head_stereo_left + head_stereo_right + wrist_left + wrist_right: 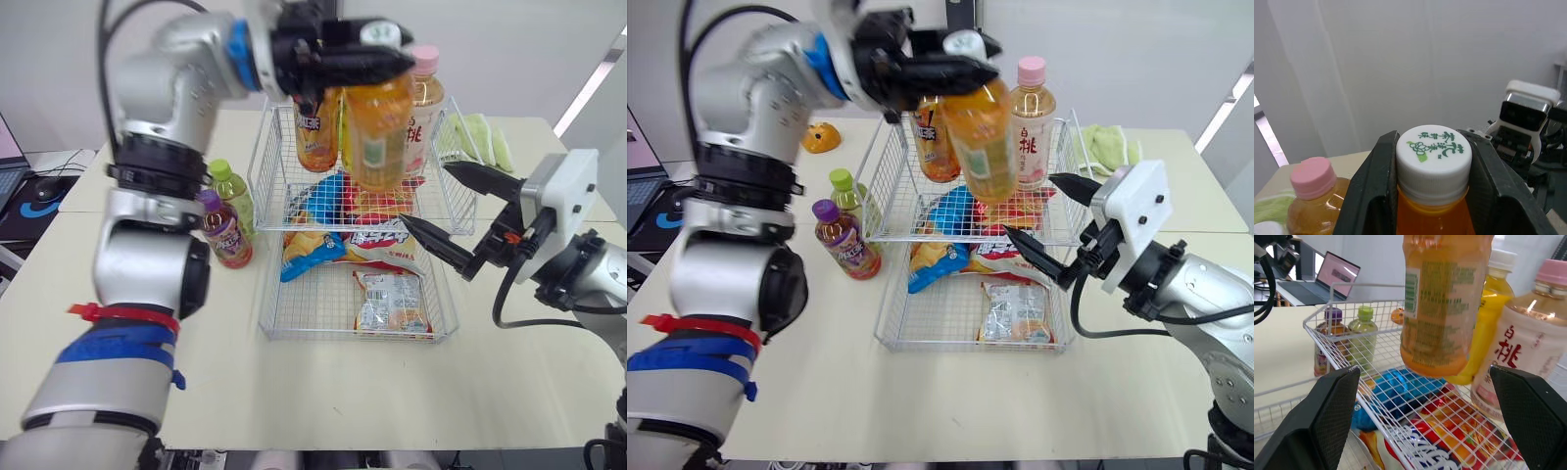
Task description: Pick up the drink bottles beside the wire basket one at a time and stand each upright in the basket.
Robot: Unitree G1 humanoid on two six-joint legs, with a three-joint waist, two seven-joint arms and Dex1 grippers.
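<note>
My left gripper (364, 51) is shut on the white-capped neck of an orange drink bottle (377, 132), which hangs a little tilted over the raised back part of the wire basket (263, 171). In the left wrist view both fingers (1371, 196) clamp just under the cap (1433, 152). A pink-capped peach bottle (428, 93) and a yellow bottle (315, 132) stand upright in the basket. A green-capped bottle (233, 196) and a purple-capped bottle (223, 230) stand on the table left of the basket. My right gripper (423, 193) is open at the basket's right side, holding nothing.
Snack packets (390, 299) lie in the basket's lower front part and under the bottles. A green cloth (480, 137) lies at the back right. A laptop (1337, 276) and a mouse (44, 191) sit at the far left, and a small orange toy (821, 137) behind the basket.
</note>
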